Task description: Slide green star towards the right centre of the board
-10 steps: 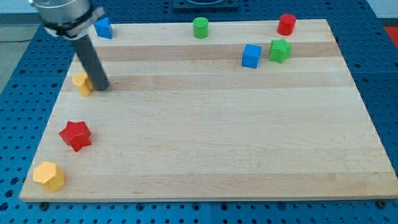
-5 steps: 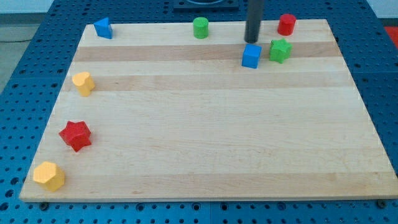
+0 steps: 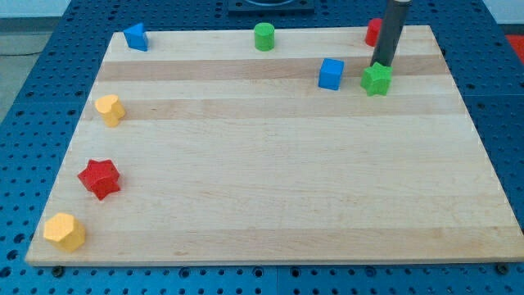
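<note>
Star [image 3: 377, 79] barely begun on its way, my tip [image 3: 381, 65] touching it at 12 o'clock.
No hand here, only a rod gripping nothing. The star sits on the bench [image 3: 270, 188] at about 2 o'clock, beside the blue cube [image 3: 331, 74]; most of the slide toward the view's bottom seems left.

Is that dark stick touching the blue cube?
No, my tip sits against the top of the green star; the blue cube stands apart to the view's left.
</note>
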Robot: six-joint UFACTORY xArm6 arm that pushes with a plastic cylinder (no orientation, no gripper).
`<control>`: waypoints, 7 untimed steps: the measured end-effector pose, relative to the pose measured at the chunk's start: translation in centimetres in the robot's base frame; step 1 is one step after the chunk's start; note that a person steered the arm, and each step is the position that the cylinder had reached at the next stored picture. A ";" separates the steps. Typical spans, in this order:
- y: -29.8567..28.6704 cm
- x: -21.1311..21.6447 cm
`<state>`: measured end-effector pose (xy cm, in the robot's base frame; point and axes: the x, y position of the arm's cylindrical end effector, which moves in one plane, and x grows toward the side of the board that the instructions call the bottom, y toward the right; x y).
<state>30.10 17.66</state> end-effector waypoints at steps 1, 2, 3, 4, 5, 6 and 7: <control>-0.9 0.7; -1.4 3.1; -1.5 4.9; -4.1 4.9; -7.5 5.0; -8.3 7.5; -7.6 9.8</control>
<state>39.89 10.05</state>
